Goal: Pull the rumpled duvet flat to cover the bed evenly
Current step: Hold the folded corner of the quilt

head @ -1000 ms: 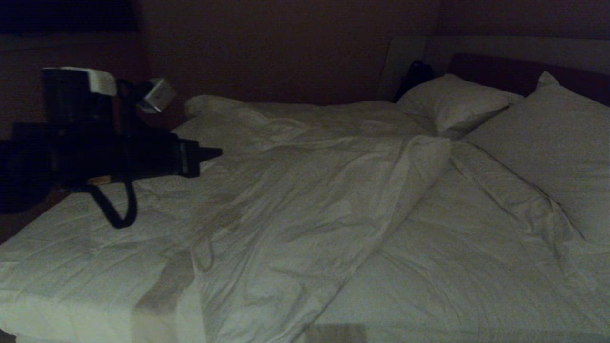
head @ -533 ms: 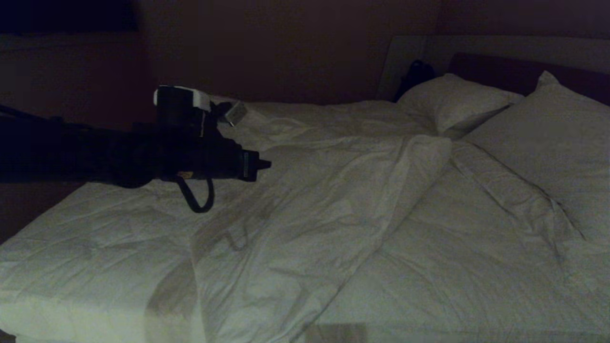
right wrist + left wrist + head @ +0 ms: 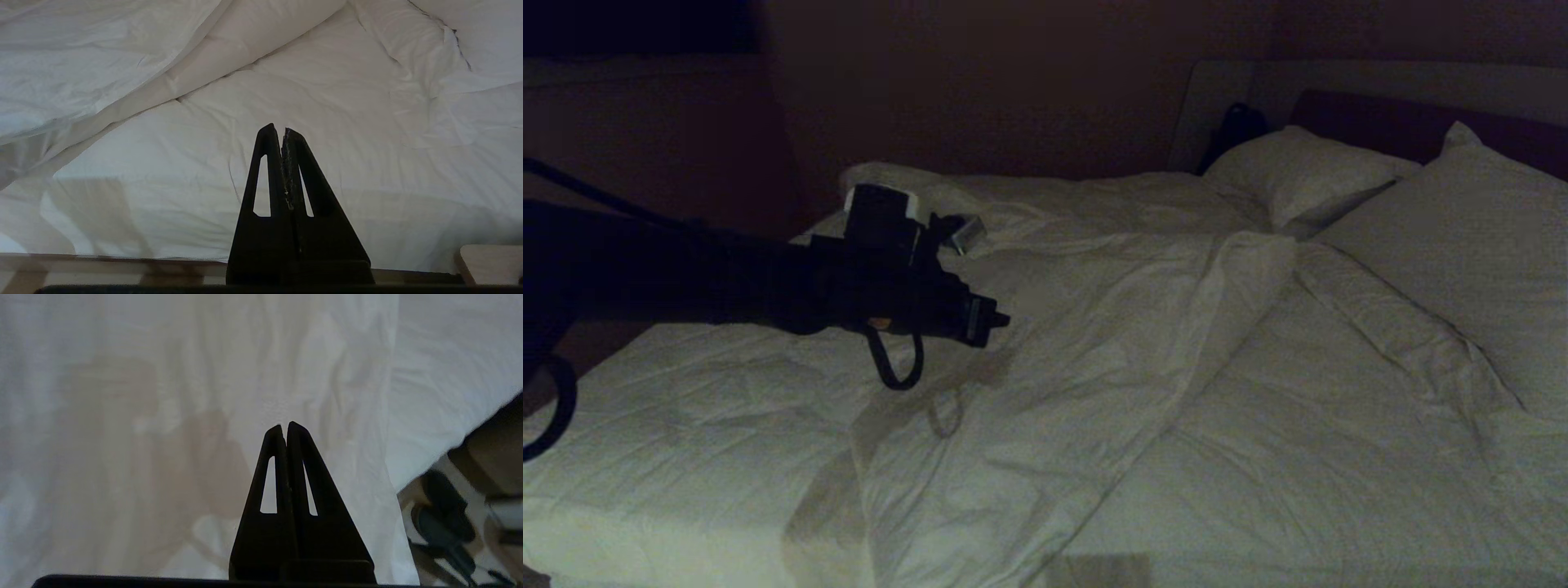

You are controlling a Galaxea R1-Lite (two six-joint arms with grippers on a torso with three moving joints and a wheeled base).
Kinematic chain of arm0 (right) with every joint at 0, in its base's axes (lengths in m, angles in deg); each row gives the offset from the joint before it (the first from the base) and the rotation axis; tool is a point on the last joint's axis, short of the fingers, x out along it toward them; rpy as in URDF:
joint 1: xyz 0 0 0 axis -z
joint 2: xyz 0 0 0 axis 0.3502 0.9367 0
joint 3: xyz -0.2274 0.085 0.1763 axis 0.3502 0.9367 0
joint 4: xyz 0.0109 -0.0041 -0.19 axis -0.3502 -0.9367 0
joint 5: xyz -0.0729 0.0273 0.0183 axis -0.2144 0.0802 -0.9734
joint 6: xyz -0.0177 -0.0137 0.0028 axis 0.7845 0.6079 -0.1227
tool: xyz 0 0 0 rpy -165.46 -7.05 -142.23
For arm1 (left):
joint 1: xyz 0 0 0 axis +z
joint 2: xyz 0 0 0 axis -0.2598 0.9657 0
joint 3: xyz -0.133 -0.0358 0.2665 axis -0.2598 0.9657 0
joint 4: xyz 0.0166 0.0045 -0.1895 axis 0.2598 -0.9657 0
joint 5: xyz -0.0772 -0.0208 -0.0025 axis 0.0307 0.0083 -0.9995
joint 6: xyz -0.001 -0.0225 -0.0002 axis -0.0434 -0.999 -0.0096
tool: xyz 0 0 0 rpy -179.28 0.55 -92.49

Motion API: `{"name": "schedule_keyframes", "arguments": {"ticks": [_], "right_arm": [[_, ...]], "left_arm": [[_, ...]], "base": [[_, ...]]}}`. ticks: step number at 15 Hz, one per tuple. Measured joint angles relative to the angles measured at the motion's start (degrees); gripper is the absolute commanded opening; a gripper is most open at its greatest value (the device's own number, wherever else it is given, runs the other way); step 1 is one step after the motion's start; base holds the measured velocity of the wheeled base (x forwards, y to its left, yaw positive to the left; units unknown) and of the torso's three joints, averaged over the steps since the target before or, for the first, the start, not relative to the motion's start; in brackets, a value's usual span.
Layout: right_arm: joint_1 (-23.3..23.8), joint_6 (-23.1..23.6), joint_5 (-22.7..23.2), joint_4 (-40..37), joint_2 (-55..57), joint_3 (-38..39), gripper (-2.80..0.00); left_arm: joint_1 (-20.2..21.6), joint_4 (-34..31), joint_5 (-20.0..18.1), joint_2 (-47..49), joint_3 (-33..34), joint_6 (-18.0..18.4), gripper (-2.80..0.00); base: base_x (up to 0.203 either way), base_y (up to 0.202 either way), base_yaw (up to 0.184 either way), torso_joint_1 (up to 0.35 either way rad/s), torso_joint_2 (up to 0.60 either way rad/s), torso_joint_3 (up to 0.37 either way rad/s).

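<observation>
Moved: left gripper (image 3: pixel 1001 320) has reached further out over the bed (image 3: pixel 645 523), arm stretched across the near side.
Claw state: both clenched, empty; right gripper (image 3: pixel 282 131) parked at the bed's edge.
Duvet (image 3: pixel 1094 392): lying beneath the left claw, folded ridge just beyond it.
Handling: likely soft, bulky, light; pinch the folded edge.
Views: left wrist shows floor clutter; head shows pillows (image 3: pixel 1298 175).

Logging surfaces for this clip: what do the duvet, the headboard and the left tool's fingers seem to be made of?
The duvet: white matte cloth, probably cotton over soft filling, judging by fine creases and puffy folds. The headboard: dark and padded-looking, possibly fabric or leatherette; too dim to tell. The left tool, shut above the duvet: fingers of matte black, likely moulded plastic, each with a cut-out slot.
</observation>
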Motion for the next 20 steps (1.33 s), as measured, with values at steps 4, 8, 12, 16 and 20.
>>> {"name": "schedule_keyframes", "arguments": {"ticks": [4, 8, 12, 16, 20], "right_arm": [[0.02, 0.02, 0.00, 0.00, 0.00, 0.00, -2.80], [0.00, 0.02, 0.02, -0.01, 0.00, 0.00, -2.80], [0.00, 0.02, -0.02, 0.00, 0.00, 0.00, -2.80], [0.00, 0.02, 0.01, 0.00, 0.00, 0.00, -2.80], [0.00, 0.02, 0.00, 0.00, 0.00, 0.00, -2.80]], "left_arm": [[-1.10, 0.84, 1.63, 2.32, -0.05, 2.34, -2.80], [-1.66, 0.98, 5.51, 4.58, -1.08, 4.06, 0.00], [-1.71, 0.99, 8.67, 6.07, -1.70, 4.15, 0.00], [-1.75, 0.91, 11.26, 7.97, -2.62, 4.17, 0.00], [-1.86, 1.06, 12.91, 11.05, -4.80, 5.13, 0.00]], "base": [[0.000, 0.000, 0.000, 0.000, 0.00, 0.000], [0.000, 0.000, 0.000, 0.000, 0.00, 0.000], [0.000, 0.000, 0.000, 0.000, 0.00, 0.000], [0.000, 0.000, 0.000, 0.000, 0.00, 0.000], [0.000, 0.000, 0.000, 0.000, 0.00, 0.000]]}}
